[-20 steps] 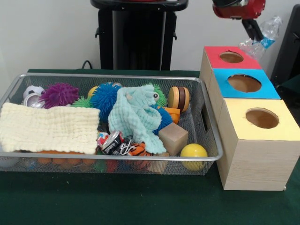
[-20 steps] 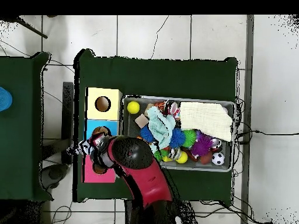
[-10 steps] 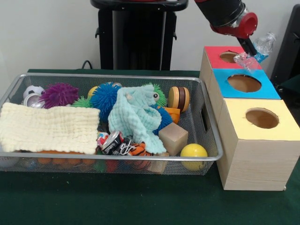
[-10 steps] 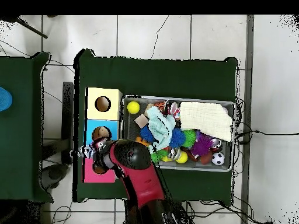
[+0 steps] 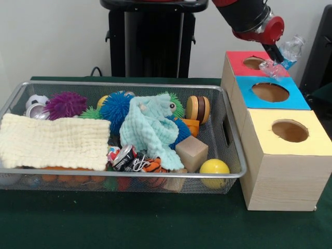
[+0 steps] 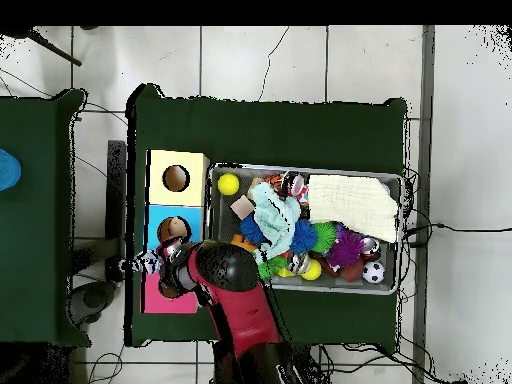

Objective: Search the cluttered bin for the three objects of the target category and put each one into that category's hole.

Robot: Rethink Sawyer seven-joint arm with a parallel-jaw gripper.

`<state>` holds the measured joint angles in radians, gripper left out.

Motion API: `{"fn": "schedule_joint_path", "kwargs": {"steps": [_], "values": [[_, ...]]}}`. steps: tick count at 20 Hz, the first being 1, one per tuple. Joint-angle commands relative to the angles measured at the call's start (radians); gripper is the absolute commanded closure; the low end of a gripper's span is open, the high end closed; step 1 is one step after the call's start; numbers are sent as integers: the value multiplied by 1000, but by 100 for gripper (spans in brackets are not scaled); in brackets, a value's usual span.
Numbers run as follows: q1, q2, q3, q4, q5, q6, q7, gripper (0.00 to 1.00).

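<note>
Holding a crushed clear bottle [image 5: 284,56] in the gripper [image 5: 278,56], above the joint between the red box [image 5: 234,58] and the blue box [image 5: 301,101], right of the bin [image 5: 231,150]. Clamped on the bottle at its middle; neck and clear cap jutting up right, crumpled end hanging left.

Risks, left to right:
- Bin crowded with a cloth [image 5: 52,140], spiky balls, a plush [image 5: 150,129], a can [image 5: 124,155], a block [image 5: 192,153] and a yellow ball [image 5: 214,168]; further targets likely buried, hard to single out.
- Red hole [image 5: 255,63] and blue hole [image 5: 270,92] close together; wrong-hole drop possible if released off-centre.
- Bottle longer than either hole looks wide; held crosswise, likely to bridge the rim and roll off to the surface [image 5: 155,223].

Room: open air above all three boxes; yellow box [image 5: 285,171] clear. Bin wall touching or just beside the boxes, so no gap there. Dark object at the right edge near the bottle; little margin that side.
</note>
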<state>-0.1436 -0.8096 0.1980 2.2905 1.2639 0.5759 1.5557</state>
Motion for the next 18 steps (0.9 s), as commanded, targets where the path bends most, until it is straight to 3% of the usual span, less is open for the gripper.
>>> {"fn": "schedule_joint_path", "kwargs": {"steps": [1, 3, 18], "values": [[10, 1, 54, 64, 130, 0, -321, 100], [24, -12, 46, 71, 160, 17, -331, 100], [14, -74, 29, 77, 77, 42, -248, 100]]}}
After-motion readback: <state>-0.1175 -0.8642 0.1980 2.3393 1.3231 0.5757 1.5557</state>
